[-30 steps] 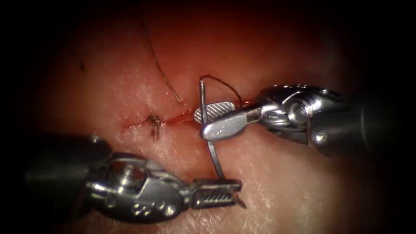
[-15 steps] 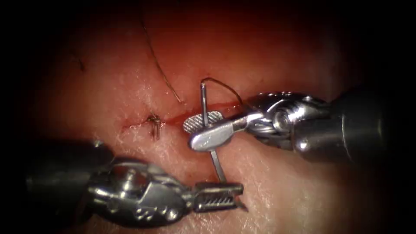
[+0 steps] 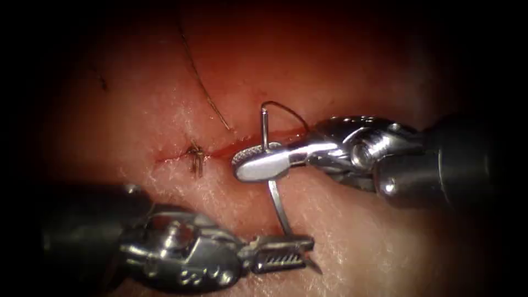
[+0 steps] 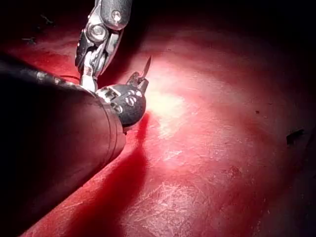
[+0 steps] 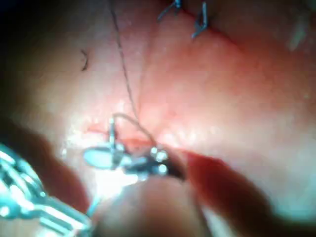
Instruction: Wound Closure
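Endoscope view: your left tool (image 3: 286,257) grips the needle (image 3: 276,201) near its tip; your right tool (image 3: 258,165) has closed on its shaft, mid-handover.

Needle (image 3: 273,190) stands clear of tissue (image 3: 352,242): left tool (image 3: 291,256) grips near its tip, right tool (image 3: 258,164) near its tail.

needle (image 3: 273,190) between both hands (R (image 3: 258,165) above, L (image 3: 280,256) below)
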Controlling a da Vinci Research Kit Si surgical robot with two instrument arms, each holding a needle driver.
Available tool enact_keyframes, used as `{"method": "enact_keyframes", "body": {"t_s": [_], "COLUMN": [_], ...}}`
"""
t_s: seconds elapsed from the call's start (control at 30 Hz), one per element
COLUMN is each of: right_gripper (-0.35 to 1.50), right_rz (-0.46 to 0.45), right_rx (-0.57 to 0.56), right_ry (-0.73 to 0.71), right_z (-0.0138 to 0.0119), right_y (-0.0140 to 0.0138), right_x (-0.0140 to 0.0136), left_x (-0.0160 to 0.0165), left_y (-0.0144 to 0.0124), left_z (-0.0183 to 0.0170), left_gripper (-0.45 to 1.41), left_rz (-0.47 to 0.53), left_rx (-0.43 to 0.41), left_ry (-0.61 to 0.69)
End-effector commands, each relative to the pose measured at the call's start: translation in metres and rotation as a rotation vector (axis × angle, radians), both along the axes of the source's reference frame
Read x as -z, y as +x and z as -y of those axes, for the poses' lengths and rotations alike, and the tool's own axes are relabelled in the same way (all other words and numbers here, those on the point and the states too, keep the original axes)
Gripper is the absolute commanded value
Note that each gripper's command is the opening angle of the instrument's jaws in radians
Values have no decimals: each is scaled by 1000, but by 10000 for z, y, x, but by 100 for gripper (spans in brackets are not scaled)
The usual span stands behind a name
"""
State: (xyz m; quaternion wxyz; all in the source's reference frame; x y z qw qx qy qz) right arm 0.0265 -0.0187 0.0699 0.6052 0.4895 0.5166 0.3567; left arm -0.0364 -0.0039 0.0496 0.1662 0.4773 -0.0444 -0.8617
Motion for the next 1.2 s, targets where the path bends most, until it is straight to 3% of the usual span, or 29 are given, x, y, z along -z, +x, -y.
{"method": "enact_keyframes", "body": {"t_s": [0.03,0.1,0.17,0.33,0.4,0.47,0.57,0.6,0.63,0.8,1.2], "right_gripper": [-35,-35,-35,-35,-35,-35,-35,-35,-35,-35,-35], "right_rz": [-21,-27,-35,-103,-139,-144,-144,-142,-140,-159,-158], "right_rx": [4,-17,-33,-98,-130,-150,-176,-189,-198,-231,-238], "right_ry": [-65,-176,-286,-477,-547,-597,-645,-667,-693,-777,-882], "right_z": [5,-2,-12,-31,-35,-37,-43,-46,-50,-58,-61], "right_y": [2,-1,-4,-8,-8,-3,3,5,9,19,20], "right_x": [-9,-18,-31,-44,-45,-44,-41,-40,-37,-25,-24], "left_x": [-3,1,2,-12,-25,-48,-70,-79,-91,-116,-151], "left_y": [-5,-2,6,39,60,80,89,90,91,87,61], "left_z": [0,-6,-9,-20,-32,-49,-59,-63,-68,-82,-90], "left_gripper": [79,121,121,78,37,7,-10,-33,-45,-45,-45], "left_rz": [-7,19,36,24,-14,-70,-105,-120,-135,-161,-243], "left_rx": [55,144,185,209,234,303,377,417,477,574,592], "left_ry": [85,332,510,645,691,760,845,877,927,1025,1000]}}
